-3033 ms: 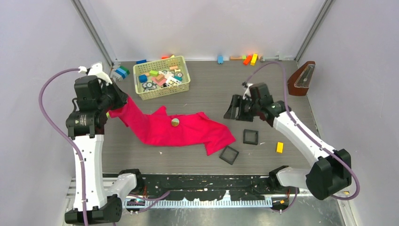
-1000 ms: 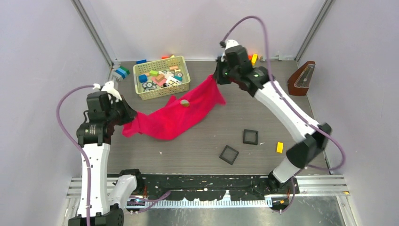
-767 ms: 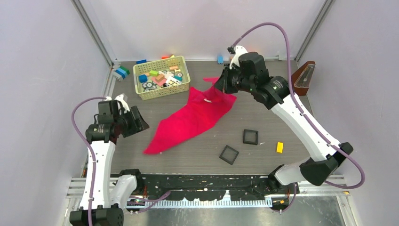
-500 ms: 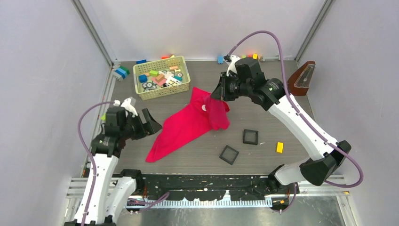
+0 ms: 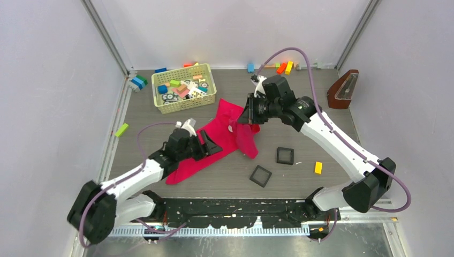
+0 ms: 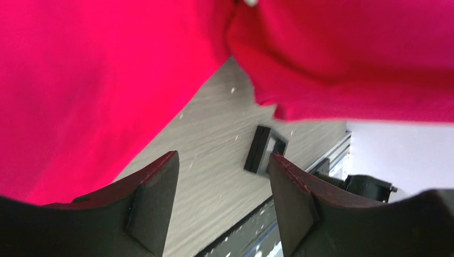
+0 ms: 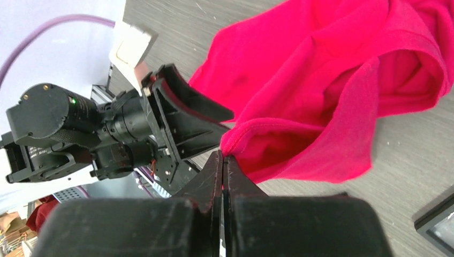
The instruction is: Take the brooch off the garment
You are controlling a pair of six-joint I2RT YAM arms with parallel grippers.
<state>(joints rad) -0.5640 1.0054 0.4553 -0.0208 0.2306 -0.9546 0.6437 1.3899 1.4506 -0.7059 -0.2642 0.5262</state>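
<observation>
Bright crimson-pink cloth garment (image 5: 224,113) is being pinched at its hem by the right gripper (image 7: 222,158), while the left gripper (image 6: 223,160) is being moved in over it with jaws closing and empty; the small pale round brooch (image 5: 231,128) is being judged not yet detached.

Robotics lab cell, plain pale walls (image 5: 230,27), aluminium frame posts (image 5: 105,35)

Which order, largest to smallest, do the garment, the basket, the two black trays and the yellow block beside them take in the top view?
1. garment
2. basket
3. far tray and near tray: they look alike, so they are not ranked
4. yellow block
</observation>
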